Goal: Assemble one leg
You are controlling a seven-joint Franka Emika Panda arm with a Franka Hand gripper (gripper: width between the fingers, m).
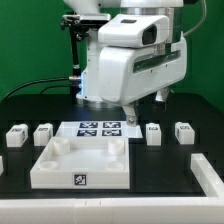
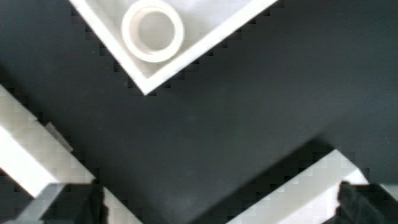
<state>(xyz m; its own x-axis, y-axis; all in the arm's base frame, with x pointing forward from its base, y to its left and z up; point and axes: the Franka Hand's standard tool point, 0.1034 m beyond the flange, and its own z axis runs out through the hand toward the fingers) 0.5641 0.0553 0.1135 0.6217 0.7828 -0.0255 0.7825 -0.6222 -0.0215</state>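
Several legs, small white blocks with square markers, stand in a row on the black table: two at the exterior view's left (image 1: pixel 17 136) (image 1: pixel 43 132) and two at its right (image 1: pixel 153 133) (image 1: pixel 183 131). The large flat white square piece (image 1: pixel 85 163) lies in front of them. One of its corners, with a round socket (image 2: pixel 151 28), shows in the wrist view. My gripper (image 1: pixel 127 116) hangs above the table to the right of that piece, right of the marker board. In the wrist view the gripper (image 2: pixel 214 210) is open and empty, with dark fingertips (image 2: pixel 63 205) far apart. No leg shows there.
The marker board (image 1: pixel 100 127) lies flat between the two pairs of legs. A white raised part (image 1: pixel 206 175) sits at the exterior view's lower right. Two white strips (image 2: pixel 27 140) (image 2: pixel 294 185) cross the wrist view near the fingers; I cannot tell what they are.
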